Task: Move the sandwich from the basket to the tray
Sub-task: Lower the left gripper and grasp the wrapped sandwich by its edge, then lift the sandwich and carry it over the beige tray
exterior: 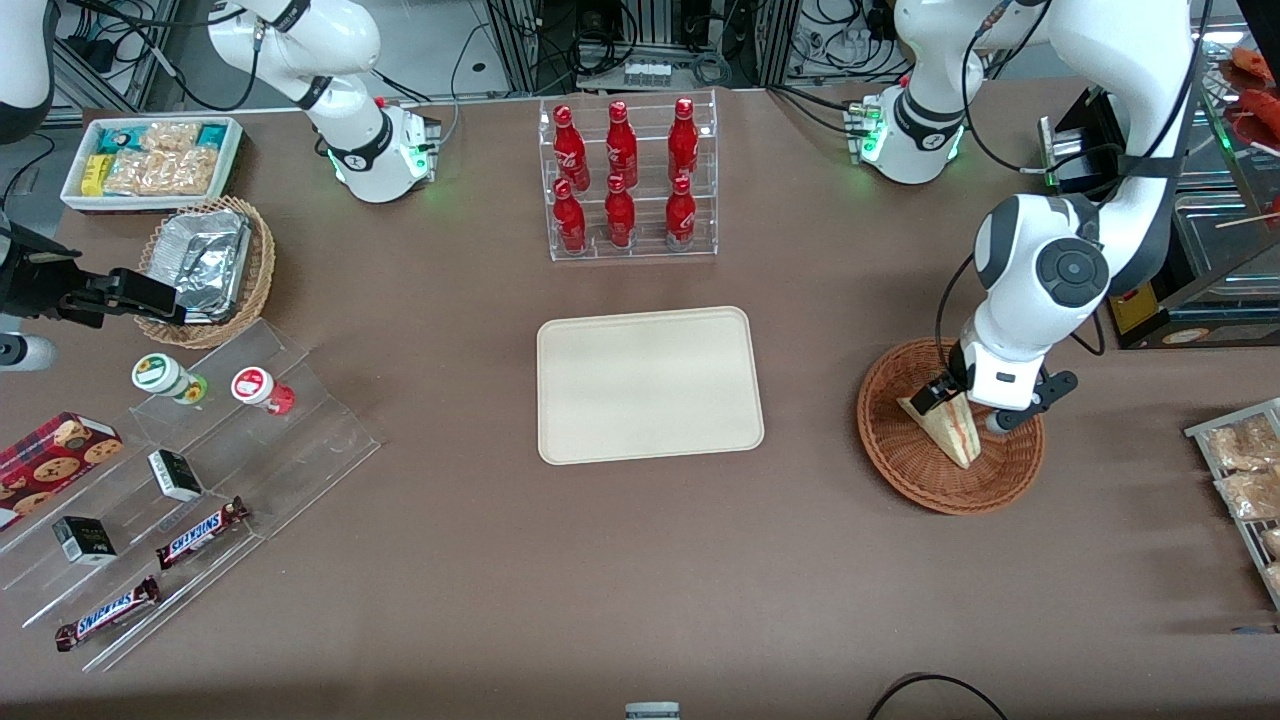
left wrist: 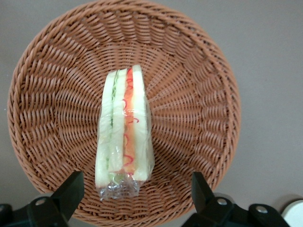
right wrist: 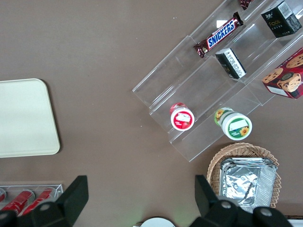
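The sandwich (exterior: 950,432) (left wrist: 124,130), a plastic-wrapped wedge of white bread with red and green filling, lies in the reddish-brown wicker basket (exterior: 900,470) (left wrist: 194,94) toward the working arm's end of the table. My gripper (exterior: 965,408) (left wrist: 137,195) hangs just above the basket, open. Its two black fingers (left wrist: 70,190) stand apart on either side of the sandwich's wide wrapped end without touching it. The cream tray (exterior: 650,385) (right wrist: 23,118) lies flat at the table's middle, beside the basket, with nothing on it.
A clear rack of red bottles (exterior: 627,180) stands farther from the front camera than the tray. At the parked arm's end are a tan basket with a foil container (exterior: 205,265), a white snack bin (exterior: 150,160) and a clear stepped shelf (exterior: 200,470). Snack packets (exterior: 1240,470) lie at the working arm's end.
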